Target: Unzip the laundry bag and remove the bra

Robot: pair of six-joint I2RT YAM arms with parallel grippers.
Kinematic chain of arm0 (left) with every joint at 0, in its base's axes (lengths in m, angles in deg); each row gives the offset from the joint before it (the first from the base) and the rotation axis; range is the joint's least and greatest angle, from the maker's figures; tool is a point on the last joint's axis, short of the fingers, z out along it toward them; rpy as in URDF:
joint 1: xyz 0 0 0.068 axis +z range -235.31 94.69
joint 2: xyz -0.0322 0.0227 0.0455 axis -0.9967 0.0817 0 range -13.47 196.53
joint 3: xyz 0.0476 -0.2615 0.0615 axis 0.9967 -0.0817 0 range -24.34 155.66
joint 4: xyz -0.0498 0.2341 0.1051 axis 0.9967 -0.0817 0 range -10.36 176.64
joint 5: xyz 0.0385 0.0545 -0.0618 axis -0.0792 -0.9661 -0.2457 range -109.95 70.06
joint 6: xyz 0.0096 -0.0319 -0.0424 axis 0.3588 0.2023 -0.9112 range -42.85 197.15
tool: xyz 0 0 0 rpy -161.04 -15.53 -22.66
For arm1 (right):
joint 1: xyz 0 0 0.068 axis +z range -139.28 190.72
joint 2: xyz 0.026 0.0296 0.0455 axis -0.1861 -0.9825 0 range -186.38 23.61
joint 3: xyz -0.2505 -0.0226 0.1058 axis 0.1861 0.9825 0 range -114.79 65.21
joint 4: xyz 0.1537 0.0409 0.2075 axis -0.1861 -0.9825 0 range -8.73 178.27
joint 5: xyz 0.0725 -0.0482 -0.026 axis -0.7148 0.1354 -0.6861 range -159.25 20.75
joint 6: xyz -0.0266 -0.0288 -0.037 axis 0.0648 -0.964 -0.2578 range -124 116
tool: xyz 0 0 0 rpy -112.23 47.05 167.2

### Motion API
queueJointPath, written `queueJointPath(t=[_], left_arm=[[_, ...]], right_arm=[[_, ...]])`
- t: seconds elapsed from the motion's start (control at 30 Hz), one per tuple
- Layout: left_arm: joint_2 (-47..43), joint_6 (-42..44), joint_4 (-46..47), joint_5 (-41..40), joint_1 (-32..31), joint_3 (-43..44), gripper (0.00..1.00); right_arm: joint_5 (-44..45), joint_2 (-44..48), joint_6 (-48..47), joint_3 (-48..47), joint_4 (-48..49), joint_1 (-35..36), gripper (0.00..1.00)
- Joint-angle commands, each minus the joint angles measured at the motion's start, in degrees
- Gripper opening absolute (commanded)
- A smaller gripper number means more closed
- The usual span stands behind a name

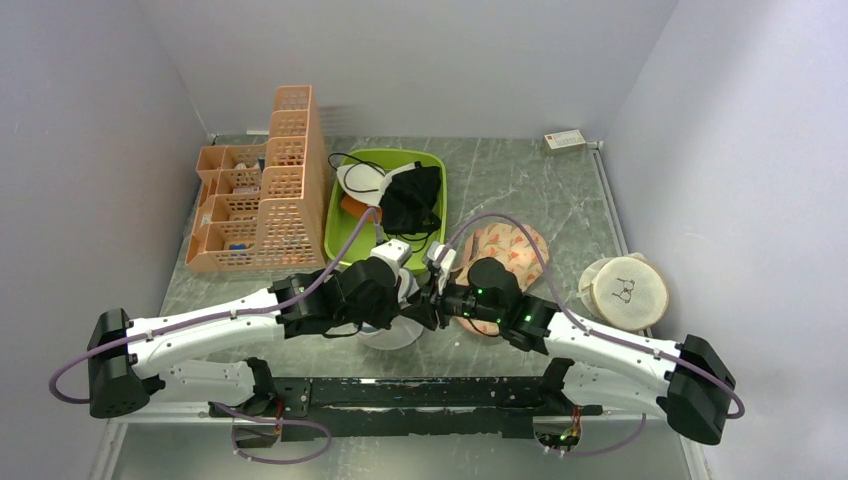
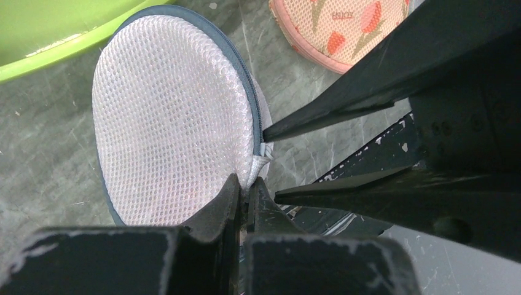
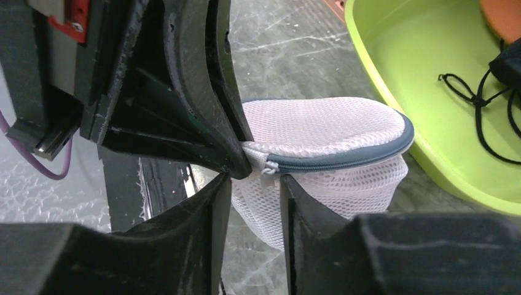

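Left fingers (image 2: 224,209) pinch the laundry bag (image 2: 172,117) at its rim; right fingers (image 3: 203,230) are spread astride the zip pull (image 3: 268,171); contents indiscernible.

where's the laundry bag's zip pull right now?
Right wrist view: zip pull at the left end of the laundry bag, inside the open right gripper.

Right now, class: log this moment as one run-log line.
left gripper: shut on laundry bag rim | right gripper: open around zip pull | zip: closed

Lime-green tub (image 1: 343,232): holds black garment (image 1: 412,198) and white-cupped bra (image 1: 358,178). To its left, orange lattice organiser (image 1: 265,195); to its right, peach floral pouch (image 1: 510,250), cream mesh pouch (image 1: 625,292).
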Motion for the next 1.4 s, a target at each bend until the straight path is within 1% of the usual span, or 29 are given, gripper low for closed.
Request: queueJointPath(t=[0.0,0.07,0.17,0.2,0.33,0.57,0.7,0.8,0.87,0.97,1.07,1.13,1.17,1.23,1.3,1.37], left_arm=[[-1.13,0.3,2.24,2.31,0.45,-0.27,0.07],[-1.31,0.38,2.51,2.48,0.45,-0.4,0.07],[-1.42,0.54,2.82,3.08,0.45,-0.58,0.07],[-1.49,0.64,2.93,3.3,0.45,-0.63,0.07],[-1.43,0.89,2.79,3.77,0.42,-0.5,0.07],[-0.31,1.44,2.59,4.43,0.45,0.03,0.07],[-0.26,1.28,2.76,4.74,0.44,-0.35,0.07],[-0.36,1.04,2.71,5.19,0.44,-0.43,0.07],[-0.32,1.2,2.93,5.35,0.42,-0.58,0.07],[-0.2,1.37,2.26,4.98,0.45,-0.11,0.07],[-0.17,2.66,1.83,5.38,0.45,0.09,0.07],[-0.04,3.65,1.0,5.27,0.45,0.23,0.07],[0.05,4.01,0.43,5.17,0.44,0.41,0.07],[0.03,4.93,-0.43,5.07,0.45,0.41,0.07],[-0.35,5.36,-0.74,4.98,0.45,-0.16,0.07],[-0.76,5.32,-1.11,4.53,0.45,-0.73,0.07]], right_arm=[[3.36,-1.86,-0.08,-0.34,2.25,2.26,0.31],[6.43,-2.56,-0.02,-0.62,1.23,2.86,0.27],[10.48,-2.28,0.79,-0.19,1.02,3.24,0.25],[11.08,-2.02,1.03,0.11,1.43,3.22,0.25],[11.51,-0.21,2.21,1.77,3.95,3.18,0.16],[9.17,-1.02,1.38,1.47,4.36,3.18,0.15],[7.5,0.06,0.6,2.05,5.04,3.17,0.2],[7.57,0.1,0.25,1.48,4.37,3.16,0.19],[7.47,-0.08,0.22,1.37,4.54,3.17,0.16],[9.21,0.37,1.16,1.37,4.68,3.17,0.0],[13.37,2.25,2.69,2.32,4.43,3.22,0.0],[18.01,3.52,4.12,2.65,3.71,3.12,0.0],[21.0,3.65,5.08,2.38,2.46,2.85,0.0],[23.6,2.7,6.41,1.22,-0.76,1.15,0.0],[22.82,1.58,7.8,0.64,-2.91,-2.21,0.0],[18.57,0.79,10.1,0.79,-4.27,-8.09,0.0]])
